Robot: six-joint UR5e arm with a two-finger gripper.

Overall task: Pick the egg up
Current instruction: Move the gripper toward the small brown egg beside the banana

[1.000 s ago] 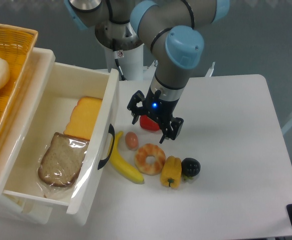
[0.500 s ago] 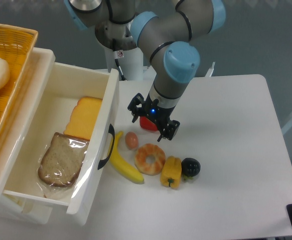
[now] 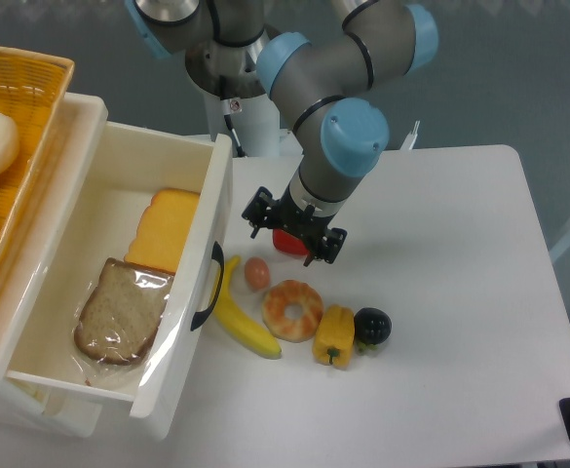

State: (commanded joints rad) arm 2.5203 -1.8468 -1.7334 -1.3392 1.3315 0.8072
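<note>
Fingers (image 3: 294,233) shifted left; egg (image 3: 257,274) below-left, outside open span.

A white table (image 3: 460,292) is seen from above, with an open white drawer (image 3: 99,283) at 9 o'clock holding wrapped bread (image 3: 119,310) and a yellow slice (image 3: 166,229). The gripper (image 3: 293,232) is held with its fingers spread above a red fruit (image 3: 286,242). The egg (image 3: 256,274) lies just at 7 o'clock of it, between a banana (image 3: 241,314) and a donut (image 3: 293,309). A yellow pepper (image 3: 333,334) and a dark berry (image 3: 372,325) are found at 4 o'clock of the donut.
</note>
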